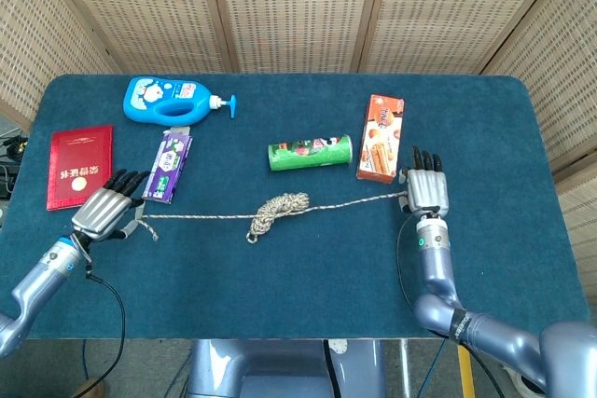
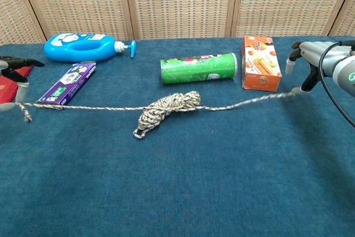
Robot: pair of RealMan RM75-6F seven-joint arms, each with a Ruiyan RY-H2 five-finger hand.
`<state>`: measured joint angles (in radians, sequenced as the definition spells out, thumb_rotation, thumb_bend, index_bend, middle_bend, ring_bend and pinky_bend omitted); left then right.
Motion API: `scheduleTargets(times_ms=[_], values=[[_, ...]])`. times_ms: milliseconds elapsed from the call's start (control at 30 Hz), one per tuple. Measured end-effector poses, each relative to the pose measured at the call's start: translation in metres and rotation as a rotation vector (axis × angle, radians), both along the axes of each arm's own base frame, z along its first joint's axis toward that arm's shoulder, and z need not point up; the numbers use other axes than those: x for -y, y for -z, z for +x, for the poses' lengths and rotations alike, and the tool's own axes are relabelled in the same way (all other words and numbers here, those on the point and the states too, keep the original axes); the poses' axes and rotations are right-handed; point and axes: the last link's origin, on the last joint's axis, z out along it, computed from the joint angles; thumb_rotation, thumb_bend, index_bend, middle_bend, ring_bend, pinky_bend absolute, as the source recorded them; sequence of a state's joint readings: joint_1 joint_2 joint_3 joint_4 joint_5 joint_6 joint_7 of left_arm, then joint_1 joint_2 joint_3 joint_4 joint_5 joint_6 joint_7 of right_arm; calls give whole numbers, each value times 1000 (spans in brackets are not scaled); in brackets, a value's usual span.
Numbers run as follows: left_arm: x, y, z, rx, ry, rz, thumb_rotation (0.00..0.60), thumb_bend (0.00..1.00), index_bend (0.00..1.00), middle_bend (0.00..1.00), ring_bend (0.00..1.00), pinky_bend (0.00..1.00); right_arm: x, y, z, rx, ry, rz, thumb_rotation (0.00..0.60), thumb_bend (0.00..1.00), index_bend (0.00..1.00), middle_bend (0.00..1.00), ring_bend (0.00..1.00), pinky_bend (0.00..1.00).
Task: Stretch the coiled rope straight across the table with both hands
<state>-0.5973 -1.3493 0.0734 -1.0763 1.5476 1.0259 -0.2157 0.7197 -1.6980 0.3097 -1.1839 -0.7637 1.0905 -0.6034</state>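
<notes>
Still, L hand (image 1: 104, 212) pinches rope (image 2: 166, 107); R hand (image 1: 425, 191) spread, rope prob. loose | orange box (image 1: 381, 137) just beside

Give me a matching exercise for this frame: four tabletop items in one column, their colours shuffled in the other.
Items:
1. bottle
2. booklet
3. can
4. box

Colours:
A. orange
B. green
C. blue
D. red

Pairs: 1-C, 2-D, 3-B, 4-A
</notes>
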Motion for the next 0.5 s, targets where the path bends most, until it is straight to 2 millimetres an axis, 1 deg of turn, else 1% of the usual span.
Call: scheduleTargets(times_ms=[100, 233, 300, 400, 500], values=[[2, -6, 0, 50, -14, 6, 600, 0, 0, 0, 0, 0, -2, -5, 4, 27, -27, -18, 600, 0, 0, 0, 0, 33], [7, -25, 0, 133, -14, 47, 600, 0, 0, 0, 0, 0, -10, -16, 9, 72, -71, -39, 600, 0, 0, 0, 0, 32], [10, -35, 0, 163, -11, 71, 600, 0, 0, 0, 0, 0, -17, -24, 10, 101, -99, -48, 600, 0, 0, 0, 0, 16], [20, -51, -1, 217, -20, 119, 600, 0, 0, 0, 0, 0, -28, -37, 9, 134, -149, -47, 600, 0, 0, 0, 0, 0], [37, -64, -3, 282, -53, 167, 600, 0, 0, 0, 0, 0, -41, -52, 1, 128, -217, -34, 600, 0, 0, 0, 0, 0]])
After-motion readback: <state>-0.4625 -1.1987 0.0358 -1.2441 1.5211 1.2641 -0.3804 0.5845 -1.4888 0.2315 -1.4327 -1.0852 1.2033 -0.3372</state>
